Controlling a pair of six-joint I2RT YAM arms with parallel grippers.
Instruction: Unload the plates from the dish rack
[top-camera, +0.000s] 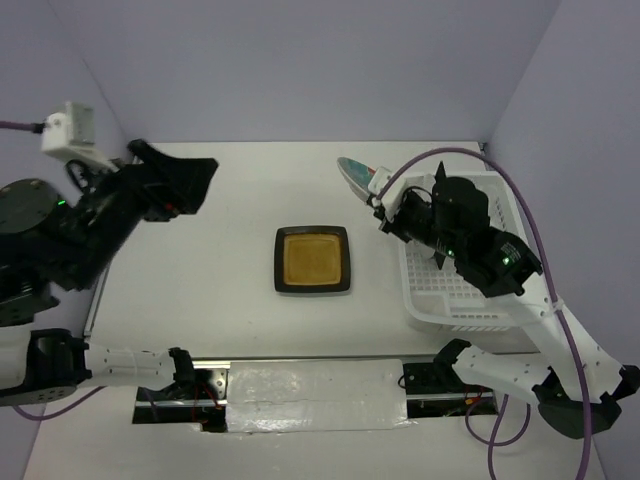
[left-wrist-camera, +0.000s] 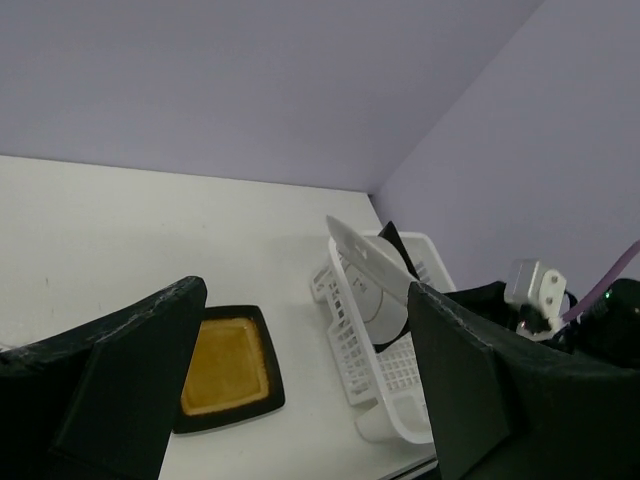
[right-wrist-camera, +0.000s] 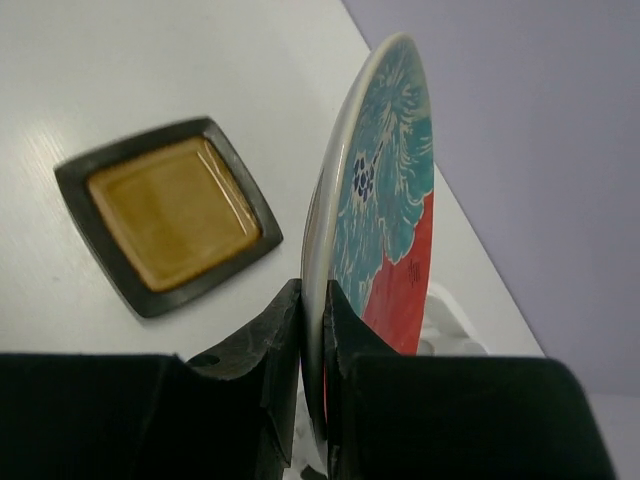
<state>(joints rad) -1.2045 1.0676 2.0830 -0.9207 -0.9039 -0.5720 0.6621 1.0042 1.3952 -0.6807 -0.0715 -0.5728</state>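
My right gripper (top-camera: 383, 197) is shut on the rim of a round white-rimmed plate (top-camera: 357, 173) with a teal-white floral and red face. It holds the plate on edge above the far left corner of the white dish rack (top-camera: 450, 295). In the right wrist view the fingers (right-wrist-camera: 285, 325) pinch the plate (right-wrist-camera: 385, 200). The amber square plate (top-camera: 312, 259) lies flat on the table left of the rack. My left gripper (top-camera: 195, 185) is open and empty at the far left. In its view (left-wrist-camera: 300, 380) the held plate's pale back (left-wrist-camera: 365, 255) shows over the rack (left-wrist-camera: 350, 345).
A pale round shape (left-wrist-camera: 388, 312) and a black edge (left-wrist-camera: 398, 245) show inside the rack behind its lattice wall. The right arm hangs over the rack. Purple walls close the back and sides. A taped strip (top-camera: 315, 395) lies at the near table edge.
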